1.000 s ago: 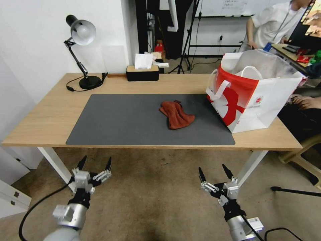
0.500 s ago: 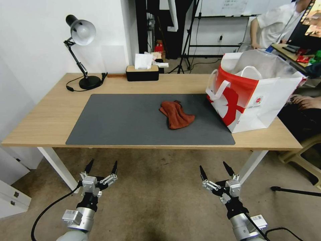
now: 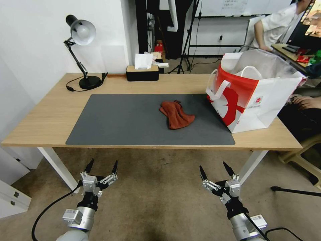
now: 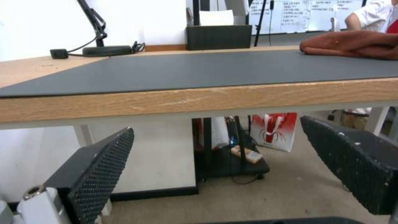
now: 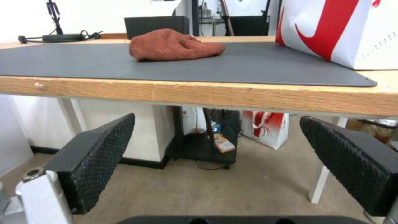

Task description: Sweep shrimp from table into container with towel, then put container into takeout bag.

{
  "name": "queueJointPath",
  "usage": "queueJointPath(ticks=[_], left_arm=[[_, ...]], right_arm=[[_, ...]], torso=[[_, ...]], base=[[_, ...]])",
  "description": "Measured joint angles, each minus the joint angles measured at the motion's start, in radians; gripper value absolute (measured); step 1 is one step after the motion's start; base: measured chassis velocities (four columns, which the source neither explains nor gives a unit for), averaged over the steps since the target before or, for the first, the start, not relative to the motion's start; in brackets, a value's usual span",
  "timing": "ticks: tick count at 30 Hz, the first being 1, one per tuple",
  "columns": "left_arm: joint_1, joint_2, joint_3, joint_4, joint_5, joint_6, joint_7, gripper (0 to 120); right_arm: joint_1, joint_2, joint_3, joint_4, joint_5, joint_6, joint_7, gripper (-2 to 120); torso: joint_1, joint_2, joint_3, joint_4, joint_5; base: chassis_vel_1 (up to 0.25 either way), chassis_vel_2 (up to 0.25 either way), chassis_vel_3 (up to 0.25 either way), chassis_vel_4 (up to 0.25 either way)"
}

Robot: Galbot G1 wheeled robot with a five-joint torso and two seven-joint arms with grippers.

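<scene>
The rust-brown towel (image 3: 176,115) lies crumpled on the dark mat of the table (image 3: 50,117), right of centre; it also appears as the towel (image 4: 352,45) and the towel (image 5: 172,46) in the wrist views. The red-and-white takeout bag (image 3: 254,95) stands open at the table's right end, its side showing as the takeout bag (image 5: 344,31). Shrimp and container are out of view. My left gripper (image 3: 102,166) and right gripper (image 3: 214,169) hang open below the table's front edge, empty, fingers pointing toward the table.
A desk lamp (image 3: 80,50) stands at the back left and a black tissue box (image 3: 142,72) at the back centre. A person sits behind the bag at the far right. A red-and-white bag (image 5: 265,127) stands on the floor beneath the table.
Over the last second the left gripper shifted right and slightly lower, and the right gripper moved a little. Both have held still in the last half second.
</scene>
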Motion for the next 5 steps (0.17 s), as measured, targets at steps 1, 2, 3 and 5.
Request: queueJointPath(ticks=[1,2,3,5], left_arm=[[0.000,0.000,0.000,0.000,0.000,0.000,0.000,100],[0.000,0.000,0.000,0.000,0.000,0.000,0.000,100],[0.000,0.000,0.000,0.000,0.000,0.000,0.000,100],[0.000,0.000,0.000,0.000,-0.001,0.001,0.000,100]], right_arm=[[0.000,0.000,0.000,0.000,0.000,0.000,0.000,100],[0.000,0.000,0.000,0.000,0.000,0.000,0.000,100],[0.000,0.000,0.000,0.000,0.000,0.000,0.000,100],[0.000,0.000,0.000,0.000,0.000,0.000,0.000,100]], torso=[[0.000,0.000,0.000,0.0000,0.0000],[0.000,0.000,0.000,0.0000,0.0000],[0.000,0.000,0.000,0.0000,0.0000],[0.000,0.000,0.000,0.0000,0.0000]], base=[[0.000,0.000,0.000,0.000],[0.000,0.000,0.000,0.000],[0.000,0.000,0.000,0.000],[0.000,0.000,0.000,0.000]])
